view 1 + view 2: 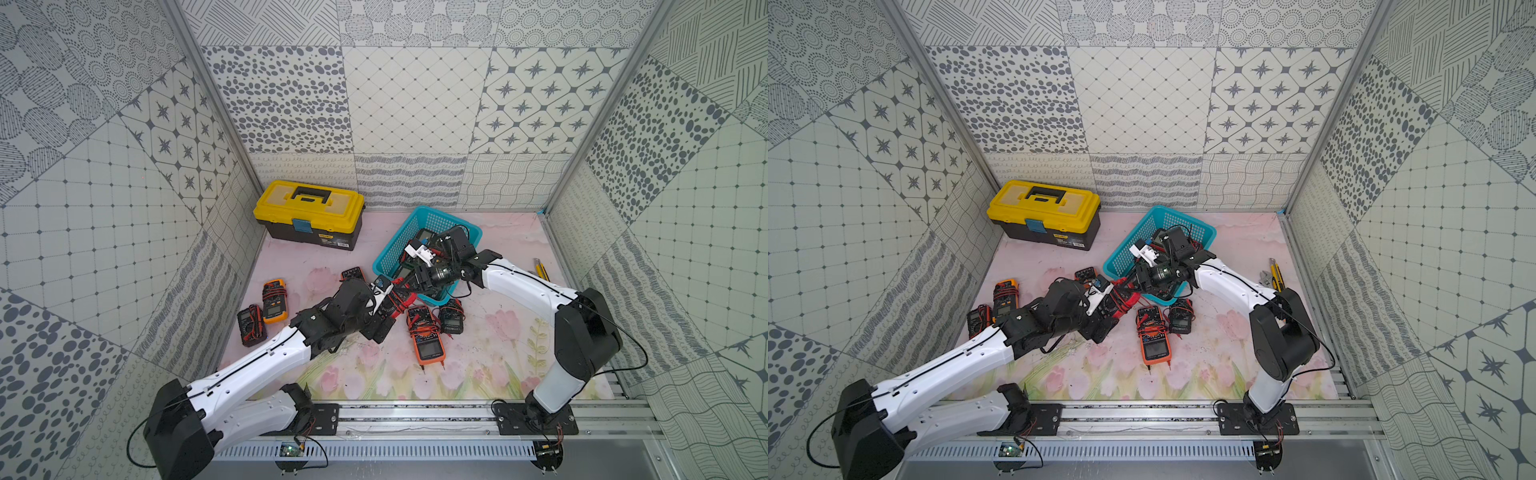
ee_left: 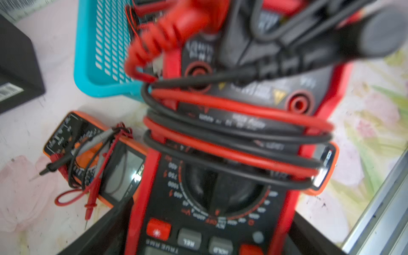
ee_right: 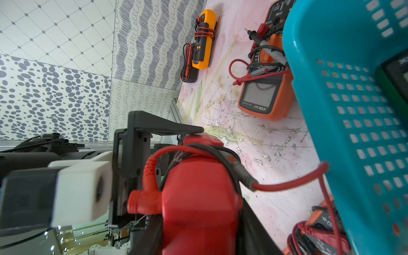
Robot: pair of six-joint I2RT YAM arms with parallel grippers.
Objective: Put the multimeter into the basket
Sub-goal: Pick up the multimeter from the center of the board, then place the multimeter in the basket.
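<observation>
In the air: red multimeter beside basket rim

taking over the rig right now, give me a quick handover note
left end effector: around the red multimeter; gripping or not, cannot tell
right end effector: shut on that meter's end
basket: the red meter is just outside its near wall
done: a green meter lies in the basket
to do: get the red one in; other meters wait on the table

In the middle of the frame, the left gripper and the right gripper meet at a red multimeter, just beside the blue basket. A yellow toolbox stands upper left of it.
</observation>
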